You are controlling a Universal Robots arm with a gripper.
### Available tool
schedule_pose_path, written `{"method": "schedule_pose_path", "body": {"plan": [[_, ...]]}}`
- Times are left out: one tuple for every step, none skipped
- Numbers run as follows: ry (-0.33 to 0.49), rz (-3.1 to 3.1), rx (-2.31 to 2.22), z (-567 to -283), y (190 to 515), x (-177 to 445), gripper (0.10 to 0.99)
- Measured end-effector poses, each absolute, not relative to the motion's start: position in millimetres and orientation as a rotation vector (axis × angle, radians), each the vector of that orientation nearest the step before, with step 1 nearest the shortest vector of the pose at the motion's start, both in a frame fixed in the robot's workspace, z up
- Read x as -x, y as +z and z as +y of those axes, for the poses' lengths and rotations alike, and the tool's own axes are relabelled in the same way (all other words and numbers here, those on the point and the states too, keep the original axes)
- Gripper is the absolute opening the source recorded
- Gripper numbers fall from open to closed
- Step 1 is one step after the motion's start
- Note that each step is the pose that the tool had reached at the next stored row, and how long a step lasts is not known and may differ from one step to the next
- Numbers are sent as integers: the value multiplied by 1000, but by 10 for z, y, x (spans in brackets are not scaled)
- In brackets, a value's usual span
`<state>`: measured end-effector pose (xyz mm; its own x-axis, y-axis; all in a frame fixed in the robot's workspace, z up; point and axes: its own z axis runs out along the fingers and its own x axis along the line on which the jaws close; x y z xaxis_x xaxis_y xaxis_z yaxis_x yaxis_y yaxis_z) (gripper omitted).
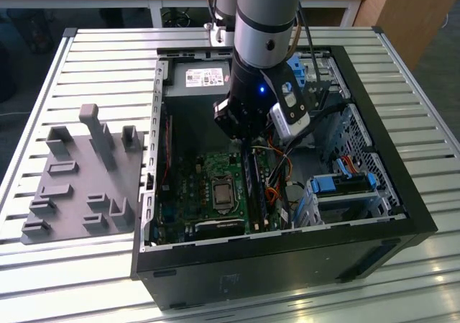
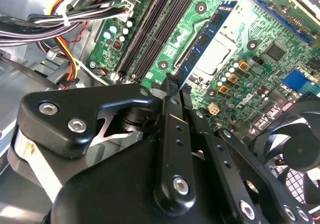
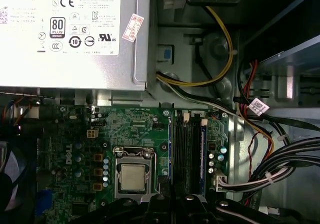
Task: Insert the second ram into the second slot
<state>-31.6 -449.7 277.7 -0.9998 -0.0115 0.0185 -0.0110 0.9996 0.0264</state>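
Second ram [image 2: 207, 39] pinched in the gripper [image 2: 174, 87], over the memory slots [image 3: 186, 154].
On my feeds the blue stick stands on edge, chip face showing in the second wrist view. Its long axis is level, parallel to the black slots, and lies across the fingertips. The fingers [image 2: 169, 134] stand nearly together, clamped on the stick. The slots lie beneath the tips, and the processor socket [image 3: 132, 176] sits just beside them, toward the exterior view's left of the gripper, inside the open computer case [image 1: 302, 262]. I cannot tell whether the stick's lower edge has entered a slot.
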Motion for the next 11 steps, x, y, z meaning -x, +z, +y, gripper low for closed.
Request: {"method": "schedule_pose_path", "body": {"plan": [[-41,-3123,-18,-4501,2776,316,137],[-41,-3123,-18,-4505,2776,316,137],[-41,-3123,-18,-4505,2776,316,137],[-41,-3123,-17,-4505,2776,316,137],[-41,-3123,-17,-4505,2776,316,137],[-41,-3123,-18,-4505,2775,316,137],[-41,-3123,-18,-4505,2772,316,137],[-41,-3123,-18,-4505,2771,316,137],[-41,-3123,-18,-4505,2768,316,137],[-42,-3123,-18,-4505,2762,315,137],[-41,-3122,-18,-4505,2754,312,137]]}}
